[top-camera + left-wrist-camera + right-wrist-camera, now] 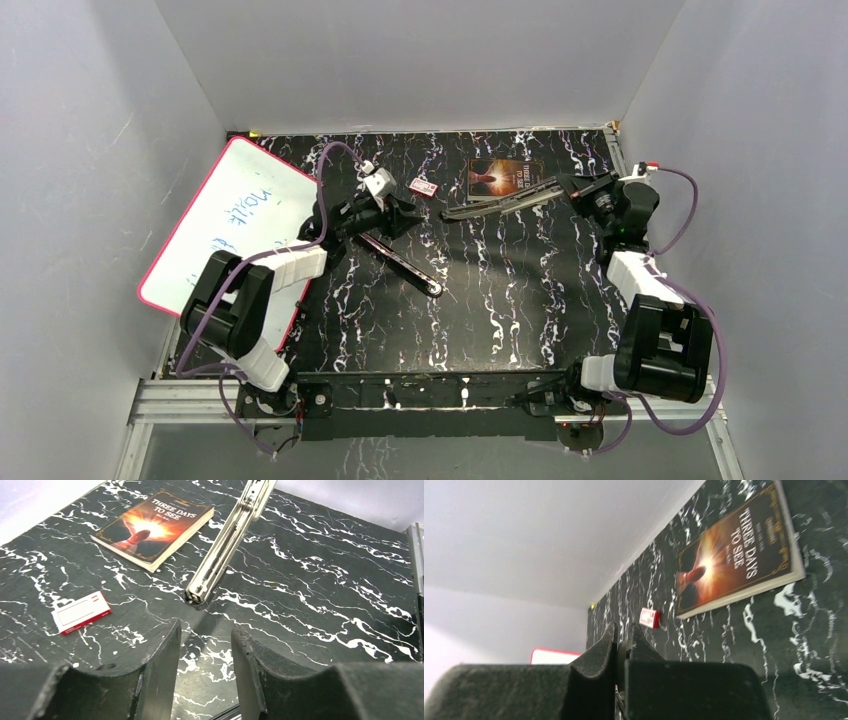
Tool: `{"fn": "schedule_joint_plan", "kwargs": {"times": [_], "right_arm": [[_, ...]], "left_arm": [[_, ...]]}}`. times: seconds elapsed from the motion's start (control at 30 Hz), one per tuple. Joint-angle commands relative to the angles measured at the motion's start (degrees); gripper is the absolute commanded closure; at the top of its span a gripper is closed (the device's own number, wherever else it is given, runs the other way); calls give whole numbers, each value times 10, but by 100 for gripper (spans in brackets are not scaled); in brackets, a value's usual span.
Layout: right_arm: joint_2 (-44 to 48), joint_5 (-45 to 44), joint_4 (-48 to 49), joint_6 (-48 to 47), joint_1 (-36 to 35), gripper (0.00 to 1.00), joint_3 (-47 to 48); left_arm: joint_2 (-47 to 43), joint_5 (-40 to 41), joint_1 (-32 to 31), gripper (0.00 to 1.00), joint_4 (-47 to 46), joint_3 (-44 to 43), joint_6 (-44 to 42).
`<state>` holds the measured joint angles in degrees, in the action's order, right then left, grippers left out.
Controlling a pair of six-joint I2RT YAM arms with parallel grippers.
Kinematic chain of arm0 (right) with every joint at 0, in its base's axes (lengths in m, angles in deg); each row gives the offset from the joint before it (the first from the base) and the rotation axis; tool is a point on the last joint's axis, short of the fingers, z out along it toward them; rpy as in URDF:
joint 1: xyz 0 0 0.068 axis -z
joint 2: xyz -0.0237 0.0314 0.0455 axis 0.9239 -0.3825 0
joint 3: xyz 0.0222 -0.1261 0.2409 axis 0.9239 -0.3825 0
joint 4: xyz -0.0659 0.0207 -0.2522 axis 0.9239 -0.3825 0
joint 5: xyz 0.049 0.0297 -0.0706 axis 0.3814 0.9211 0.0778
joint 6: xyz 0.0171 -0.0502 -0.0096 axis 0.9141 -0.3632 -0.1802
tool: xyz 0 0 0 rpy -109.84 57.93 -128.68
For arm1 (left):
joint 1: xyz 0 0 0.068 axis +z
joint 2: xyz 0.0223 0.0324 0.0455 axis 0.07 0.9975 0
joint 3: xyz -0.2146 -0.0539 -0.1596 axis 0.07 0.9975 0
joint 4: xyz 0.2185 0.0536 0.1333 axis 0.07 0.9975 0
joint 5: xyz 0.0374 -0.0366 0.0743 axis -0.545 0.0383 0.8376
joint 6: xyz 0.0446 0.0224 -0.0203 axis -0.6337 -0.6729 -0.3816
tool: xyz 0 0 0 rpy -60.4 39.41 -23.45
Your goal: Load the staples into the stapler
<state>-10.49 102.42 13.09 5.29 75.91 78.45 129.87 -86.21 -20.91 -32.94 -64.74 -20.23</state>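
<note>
Whiteboard [235, 215] with a red rim at far left, leaning off the worktop [500, 300]; blue handwriting on it, not legible. Left hand [205, 630] is well up over the black marbled surface, fingers [162, 660] spread with only worktop showing in the gap, nothing pinched. A long black bar [405, 265] runs diagonally from under that hand toward near-right; can't tell what it is. Small red-and-white box [424, 187] lies flat just behind it, label too small to read. Stapler [220, 555] is a long, thin silvery body near the back centre. Its long axis runs almost left-right, with the free end pointing left and slightly toward the near edge, facing the left wrist camera, and a shadow under the tip. Book [505, 180] lies flat just behind the stapler, cover up, reading "THREE DAYS TO SEE". Right hand [572, 190] has fingers pressed together on the stapler's right end.
</note>
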Motion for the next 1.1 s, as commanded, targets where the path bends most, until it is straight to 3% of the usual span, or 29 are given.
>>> {"fn": "schedule_joint_plan", "kwargs": {"times": [0.0, 0.27, 0.33, 0.5, 0.57, 0.63, 0.87, 1.07], "right_arm": [[29, -26, 46, 49, 10, 100, 36], [36, -17, 50, 62, 10, 100, 35], [35, -9, 57, 70, 10, 100, 29], [40, 15, 74, 85, 10, 100, 10], [44, 25, 78, 89, 10, 100, 1], [51, 33, 88, 95, 11, 100, -13], [72, 44, 101, 115, 10, 100, -38], [80, 53, 103, 116, 11, 100, -37]], "left_arm": [[-31, -18, 8, 58, -30, -6, -16], [-25, -27, 8, 52, -32, -10, -19], [-13, -41, 6, 39, -32, -26, -21], [47, -96, -13, 31, -32, -107, -37], [68, -102, -33, 19, -30, -139, -55], [91, -104, -53, 15, -24, -172, -70], [169, -123, -108, 15, 14, -275, -93], [208, -117, -132, 24, 71, -322, -130]]}}
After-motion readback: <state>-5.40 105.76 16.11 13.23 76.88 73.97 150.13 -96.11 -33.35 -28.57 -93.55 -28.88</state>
